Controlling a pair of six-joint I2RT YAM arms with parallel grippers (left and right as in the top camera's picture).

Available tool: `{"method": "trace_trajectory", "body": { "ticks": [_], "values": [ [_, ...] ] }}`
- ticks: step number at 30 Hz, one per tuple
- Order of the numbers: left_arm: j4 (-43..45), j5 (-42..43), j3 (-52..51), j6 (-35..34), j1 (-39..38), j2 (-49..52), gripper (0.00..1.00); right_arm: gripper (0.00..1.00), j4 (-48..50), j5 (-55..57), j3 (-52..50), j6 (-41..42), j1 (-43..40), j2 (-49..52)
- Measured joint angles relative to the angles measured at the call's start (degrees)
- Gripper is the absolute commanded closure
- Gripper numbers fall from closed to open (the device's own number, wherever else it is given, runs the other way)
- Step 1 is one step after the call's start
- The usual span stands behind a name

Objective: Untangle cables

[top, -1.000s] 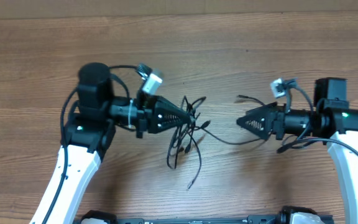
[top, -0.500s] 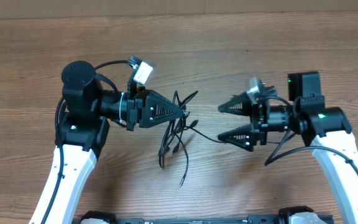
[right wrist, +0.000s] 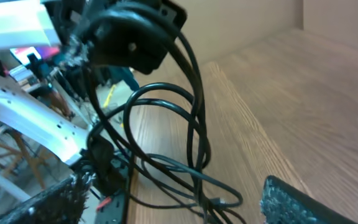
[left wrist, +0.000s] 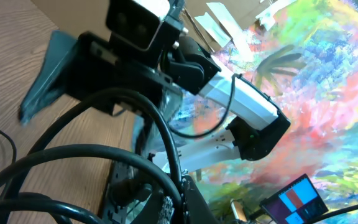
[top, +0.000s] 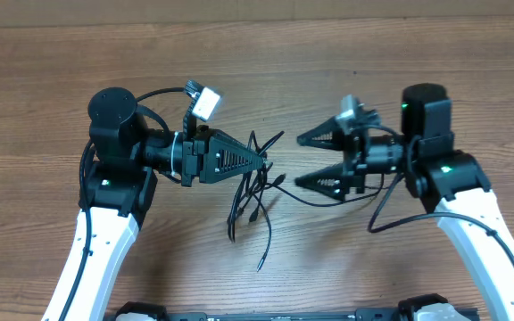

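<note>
The cables (top: pixel 255 192) are a tangle of thin black cords in the middle of the wooden table. My left gripper (top: pixel 267 159) is shut on the top of the bundle, and loose ends hang down toward the near edge. In the left wrist view, black cable loops (left wrist: pixel 114 152) curve away from my shut left gripper (left wrist: pixel 178 202). My right gripper (top: pixel 300 161) stands wide open just right of the tangle, facing it. In the right wrist view, the cable loops (right wrist: pixel 191 155) lie between its two fingers (right wrist: pixel 303 202), touching neither. One cord (top: pixel 324 200) trails right under that gripper.
The brown wooden table (top: pixel 52 80) stretches around both arms. A tan wall edge (top: pixel 239 9) runs along the back. The right arm's own thick black wire (top: pixel 391 209) hangs in a loop below its wrist.
The right gripper has opened wide and moved left toward the tangle. The left gripper shifted slightly left with the bundle a second ago and has since stayed still.
</note>
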Motion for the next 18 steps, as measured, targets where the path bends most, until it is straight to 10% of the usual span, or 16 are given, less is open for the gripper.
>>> {"method": "trace_trajectory", "body": {
  "ticks": [18],
  "values": [
    [0.0, 0.0, 0.0, -0.85, 0.0, 0.0, 0.96, 0.31, 13.22, 22.75, 0.0, 7.13, 11.76, 2.14]
  ]
}}
